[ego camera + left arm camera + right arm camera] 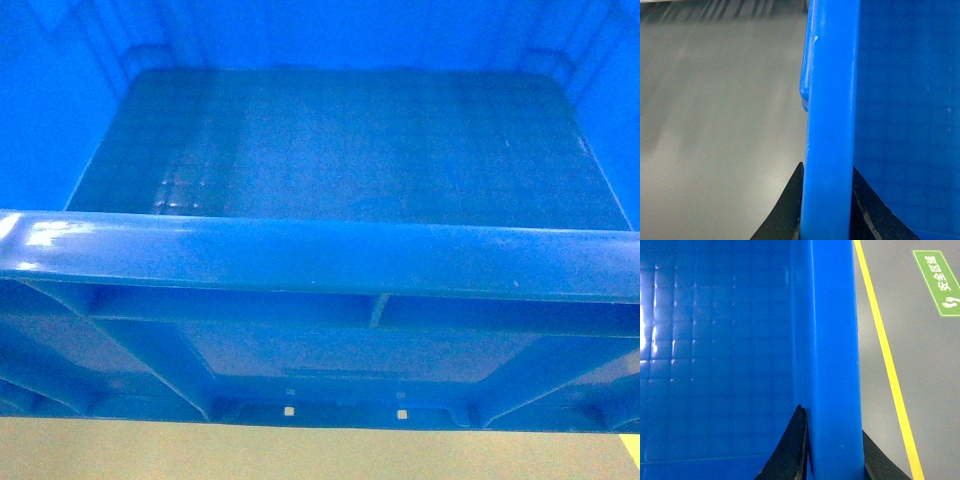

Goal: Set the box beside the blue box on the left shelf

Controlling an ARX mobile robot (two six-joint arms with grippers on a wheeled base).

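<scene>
Grey floor (pixel 925 390) below, with one yellow line (pixel 885 360) and one green sign (pixel 937 282). One box (pixel 340 140), empty, long axis crosswise in head view, held off the floor. Left gripper (pixel 826 220) clamped on left rim, right gripper (pixel 832 455) clamped on right rim; equally near. No shelf or second blue box in sight.

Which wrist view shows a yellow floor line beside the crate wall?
The right wrist view: a yellow line runs beside the crate; the left shows only plain grey floor.
</scene>
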